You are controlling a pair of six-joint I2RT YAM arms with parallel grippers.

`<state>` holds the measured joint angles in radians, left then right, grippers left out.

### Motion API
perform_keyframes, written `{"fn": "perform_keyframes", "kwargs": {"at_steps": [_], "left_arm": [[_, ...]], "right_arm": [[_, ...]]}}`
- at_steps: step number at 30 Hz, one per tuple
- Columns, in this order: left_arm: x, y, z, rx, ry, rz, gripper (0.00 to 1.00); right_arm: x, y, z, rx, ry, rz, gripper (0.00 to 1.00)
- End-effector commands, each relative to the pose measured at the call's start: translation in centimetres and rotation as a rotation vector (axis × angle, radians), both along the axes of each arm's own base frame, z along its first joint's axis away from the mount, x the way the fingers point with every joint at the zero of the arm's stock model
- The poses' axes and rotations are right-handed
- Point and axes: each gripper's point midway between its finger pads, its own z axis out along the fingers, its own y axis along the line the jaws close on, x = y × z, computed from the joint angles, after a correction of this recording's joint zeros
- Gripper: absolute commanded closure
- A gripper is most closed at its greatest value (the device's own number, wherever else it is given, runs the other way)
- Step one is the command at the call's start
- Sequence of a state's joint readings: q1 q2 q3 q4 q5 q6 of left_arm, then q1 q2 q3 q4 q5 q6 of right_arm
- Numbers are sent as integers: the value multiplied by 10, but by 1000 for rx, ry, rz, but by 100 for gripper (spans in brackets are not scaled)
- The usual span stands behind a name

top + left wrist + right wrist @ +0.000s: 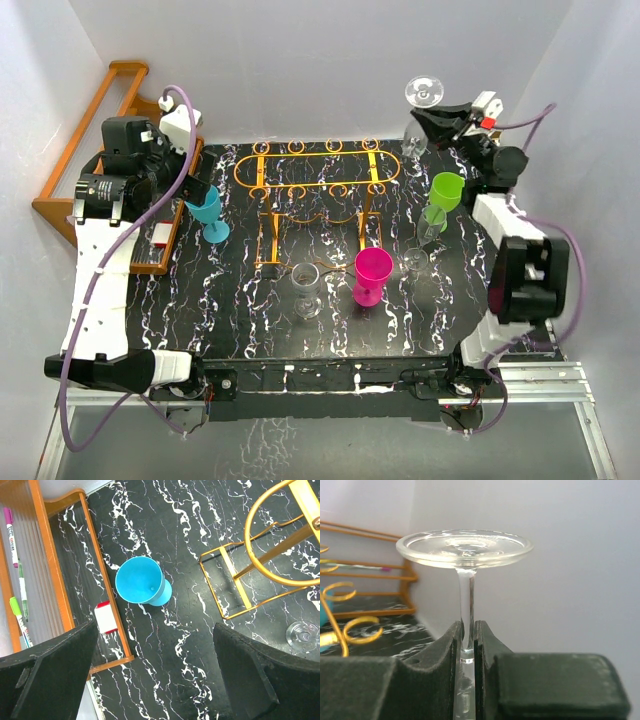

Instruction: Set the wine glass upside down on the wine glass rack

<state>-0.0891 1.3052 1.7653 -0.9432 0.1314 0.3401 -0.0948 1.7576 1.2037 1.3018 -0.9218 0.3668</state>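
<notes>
1. Nearest, both arms are bolted at the near edge of the table [240,335]. The left arm [95,280] runs up the left edge and the right arm [520,265] up the right.
2. Towards the middle, a spare clear glass [308,292] and a pink cup [371,275] stand upright side by side.
3. Further on, a green cup [444,192] stands by the right edge and a blue cup [207,212] by the left. The left claw [155,675] hangs over the blue cup, spread wide and empty, apparently parked clear of the work.
4. The rack [318,170] spans the far middle, its rails bare.
5. Above the far right corner, the right claw [466,635] pinches the stem of the wine glass [464,547]. The foot is up and the bowl down, so the foot can probably slide along a rail. The glass is beside the rack's right end, not on it.
6. The green cup and another clear glass beside it, just nearer than that path, look like the obstacles. The wooden shelf [95,150] off the far left corner is well apart.
</notes>
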Motion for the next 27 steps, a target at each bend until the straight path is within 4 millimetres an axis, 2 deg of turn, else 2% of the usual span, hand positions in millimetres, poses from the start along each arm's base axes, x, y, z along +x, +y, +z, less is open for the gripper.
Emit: {"fn": "perform_keyframes", "kwargs": {"at_steps": [1,4,8,11,13,18,21,24,27], "left_arm": [[-6,3,1,-11,0,14,3],[-8,3,-1,-16,5,15,3],[-12,6,-1,-5,9,18,3],[-15,6,-2,-3,18,21,3],[-15,6,-3,-10,22,22,3],[-11,6,-6,-46,25,43,3],[-11,4,-8,-70,31,41,3],[-13,4,-8,-75,31,38,3],[-14,4,-11,-74,37,39,3]], "right_arm": [[-22,-29,66,-79,-183,-308,92],[-42,-35,71,-80,-158,-366,92],[-72,-44,67,-19,-7,-420,92],[-105,-42,66,11,63,-426,92],[-125,-31,63,9,123,-403,92],[-181,6,71,-40,173,-289,92],[-224,33,69,-21,243,-106,92],[-250,50,63,10,327,38,92],[-262,58,56,44,403,114,92]]}}
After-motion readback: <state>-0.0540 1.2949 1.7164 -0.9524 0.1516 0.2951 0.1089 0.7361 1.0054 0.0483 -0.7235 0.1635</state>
